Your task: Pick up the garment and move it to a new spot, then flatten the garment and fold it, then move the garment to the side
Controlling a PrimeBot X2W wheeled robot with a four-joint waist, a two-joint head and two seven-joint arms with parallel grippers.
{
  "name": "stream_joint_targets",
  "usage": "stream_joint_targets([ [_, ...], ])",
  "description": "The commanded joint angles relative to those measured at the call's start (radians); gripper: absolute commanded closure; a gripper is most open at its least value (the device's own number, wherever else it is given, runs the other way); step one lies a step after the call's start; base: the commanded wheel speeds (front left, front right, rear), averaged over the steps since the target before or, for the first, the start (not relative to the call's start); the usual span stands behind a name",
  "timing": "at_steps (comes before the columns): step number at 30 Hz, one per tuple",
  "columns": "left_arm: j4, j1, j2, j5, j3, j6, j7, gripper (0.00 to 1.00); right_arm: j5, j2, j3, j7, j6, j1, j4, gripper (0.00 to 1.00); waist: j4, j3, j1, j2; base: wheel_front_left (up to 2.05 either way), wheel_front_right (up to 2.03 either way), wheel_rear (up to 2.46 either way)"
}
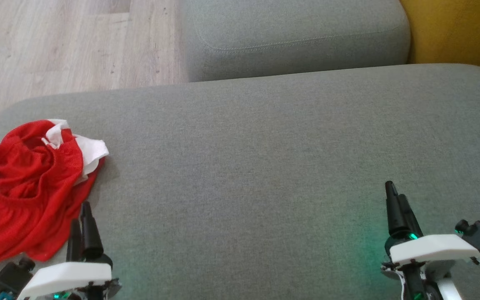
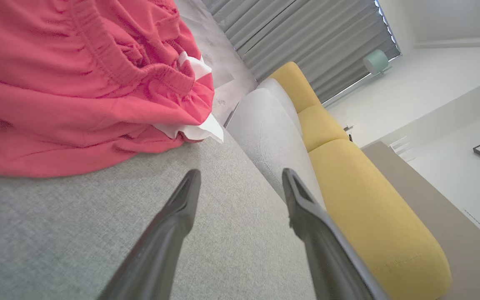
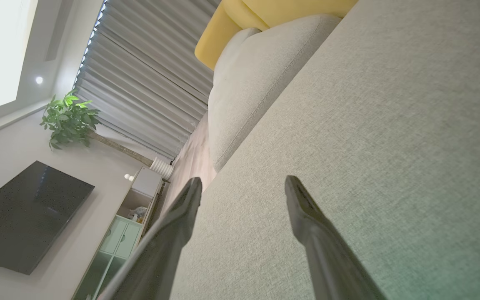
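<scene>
The crumpled red mesh garment with white panels (image 1: 31, 187) lies at the left end of a broad grey woven sofa cushion (image 1: 265, 158), its left part cut off by the head view's edge. The left gripper (image 2: 241, 173) sits just beside it, jaws wide and empty. The right gripper (image 3: 244, 180), well apart, has the same. Beyond are pale wood floor (image 1: 56, 46), a yellow cushion (image 1: 456, 33) and grey curtains (image 3: 140, 83).
</scene>
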Motion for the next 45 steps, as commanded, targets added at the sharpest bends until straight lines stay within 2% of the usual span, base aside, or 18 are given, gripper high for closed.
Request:
stream_joint_targets([
  [1, -0.043, -0.029, 0.007, 0.032, 0.006, -0.001, -0.015, 0.00, -0.034, -0.006, 0.021, -0.015, 0.000, -0.045, -0.040, 0.00, -0.001, -0.003, 0.0000, 0.0000, 0.00, 0.00, 0.00],
  [10, -0.062, -0.015, 0.007, 0.157, -0.007, 0.001, -0.041, 0.00, -0.153, -0.007, 0.053, -0.042, 0.000, -0.045, -0.033, 0.00, -0.004, -0.015, 0.0000, 0.0000, 0.00, 0.00, 0.00],
  [33, -0.088, -0.015, 0.009, 0.452, -0.018, 0.041, -0.109, 0.00, -0.445, -0.009, 0.112, -0.109, -0.001, -0.067, -0.060, 0.00, -0.013, -0.013, 0.0000, 0.0000, 0.00, 0.00, 0.00],
  [45, -0.113, -0.015, 0.009, 0.586, -0.023, 0.047, -0.141, 0.00, -0.579, -0.009, 0.115, -0.142, -0.001, -0.077, -0.070, 0.00, -0.016, -0.010, 0.0000, 0.0000, 0.00, 0.00, 0.00],
])
